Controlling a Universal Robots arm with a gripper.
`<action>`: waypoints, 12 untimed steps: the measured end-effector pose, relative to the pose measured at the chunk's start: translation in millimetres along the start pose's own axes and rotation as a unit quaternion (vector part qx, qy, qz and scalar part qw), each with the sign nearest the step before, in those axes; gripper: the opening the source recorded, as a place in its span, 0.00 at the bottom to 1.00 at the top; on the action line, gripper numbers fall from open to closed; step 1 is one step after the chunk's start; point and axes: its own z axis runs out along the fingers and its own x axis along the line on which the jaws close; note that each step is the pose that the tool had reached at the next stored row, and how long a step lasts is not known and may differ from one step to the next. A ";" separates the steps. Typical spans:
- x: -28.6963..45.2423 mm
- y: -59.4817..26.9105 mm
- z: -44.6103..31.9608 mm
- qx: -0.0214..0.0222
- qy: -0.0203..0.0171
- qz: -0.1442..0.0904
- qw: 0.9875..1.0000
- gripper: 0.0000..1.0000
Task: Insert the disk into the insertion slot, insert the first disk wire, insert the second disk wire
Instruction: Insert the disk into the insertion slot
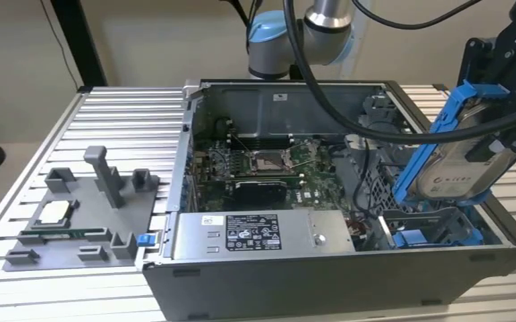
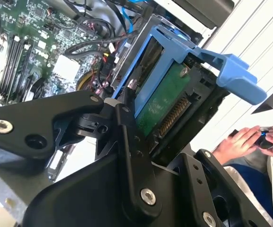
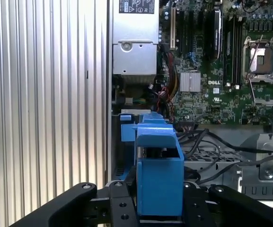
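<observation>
Blue plastic frame (image 1: 419,164): clipped round the disk (image 1: 459,168), with a broad flat tab sticking out at one end.
Disk: flat silver-grey slab with a white label. In the second wrist view its underside (image 2: 167,106) shows a green board and a row of gold contacts.
Pincer: my pincer (image 1: 499,117) is pinching the disk. In the first wrist view the black fingers (image 3: 119,208) press on either side of the blue frame.
Disk's place: held in the air, steeply tilted, at the exterior view's right end of the case (image 1: 329,278), with its lower end just above the slot.
Slot (image 1: 423,235): a narrow bay of dark perforated metal with blue rails, with no disk in it.
Case inside: green motherboard (image 1: 258,168), black cables, and a grey metal power box (image 1: 258,235) with a label.
Table (image 1: 123,121): ribbed aluminium, pale and shiny.
Tray (image 1: 70,231): grey plastic with upright posts, beside the case.
Hands (image 2: 247,139): a person's hands, clasped, beyond the table edge in the second wrist view.
</observation>
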 end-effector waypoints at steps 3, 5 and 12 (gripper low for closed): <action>0.7 -0.6 2.7 0.000 0.000 0.000 1.000 0.00; 1.0 -1.0 4.7 0.000 0.000 0.000 1.000 0.00; 1.9 -3.5 11.3 0.000 0.000 0.000 1.000 0.00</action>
